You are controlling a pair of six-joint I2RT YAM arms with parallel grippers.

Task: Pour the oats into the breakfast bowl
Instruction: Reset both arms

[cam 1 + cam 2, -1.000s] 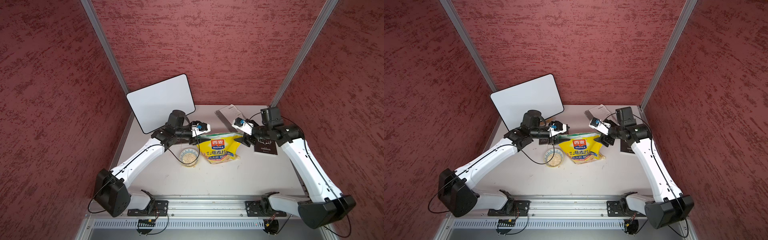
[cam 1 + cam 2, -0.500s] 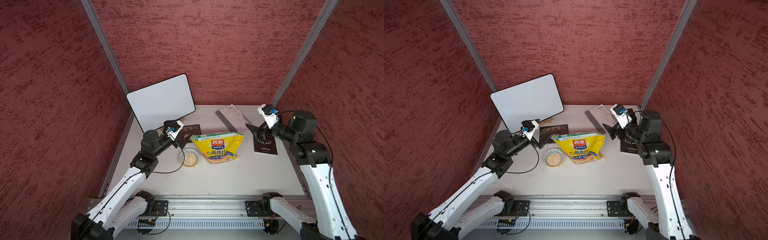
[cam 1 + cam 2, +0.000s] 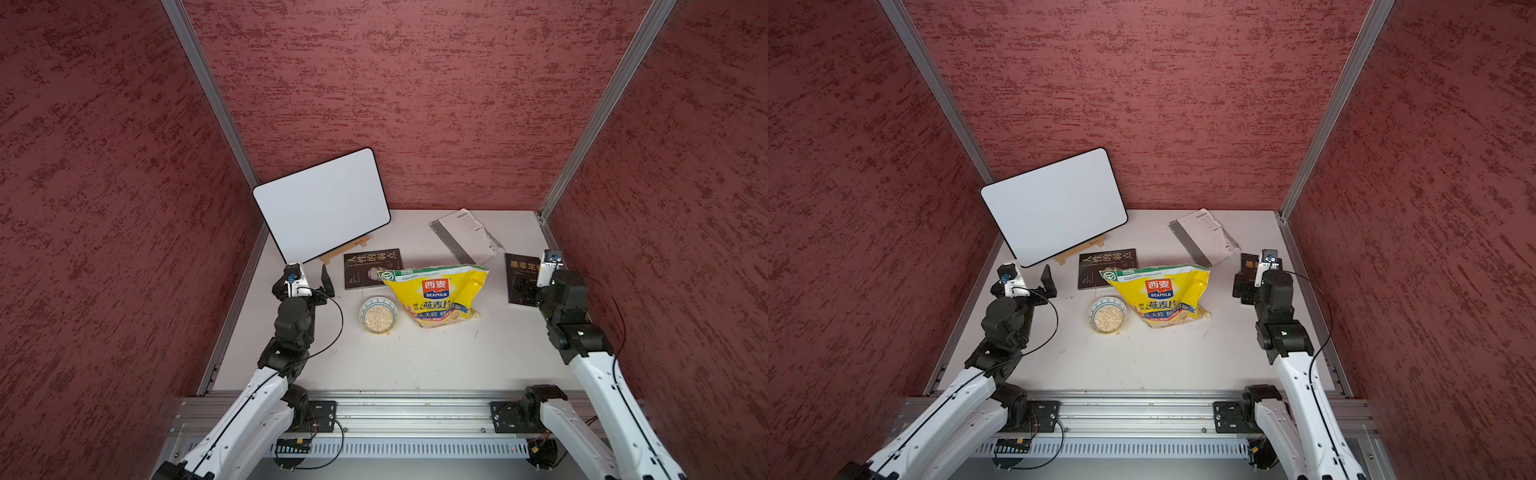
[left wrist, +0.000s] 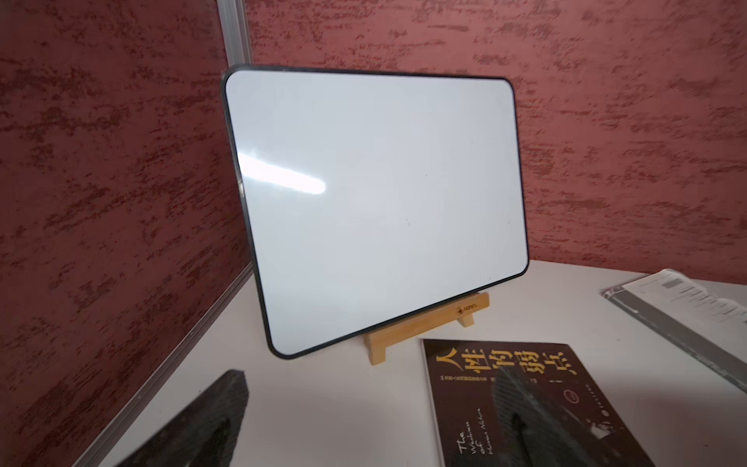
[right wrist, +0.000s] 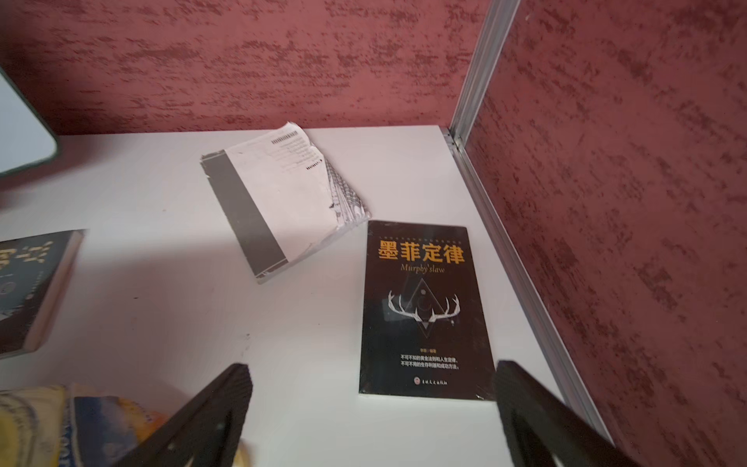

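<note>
Yellow plastic marked where the work stood: the oat bag [image 3: 436,297] slumped just beside the breakfast bowl [image 3: 360,315], and the oats [image 3: 378,319] lay heaped inside that bowl. I judged the pour done, with only the parking of my arms left. Any top-up would have called for gripping the bag's green band from both sides.

My left pincer [image 4: 370,408] gaped wide and empty, facing the whiteboard [image 4: 376,202], near the dark book [image 4: 525,388]. My right pincer [image 5: 374,372] gaped empty too, by the black book [image 5: 424,307] along the right wall. Bare table [image 3: 415,357] lay open toward the rail, while walls and the propped board crowded the far corners.
</note>
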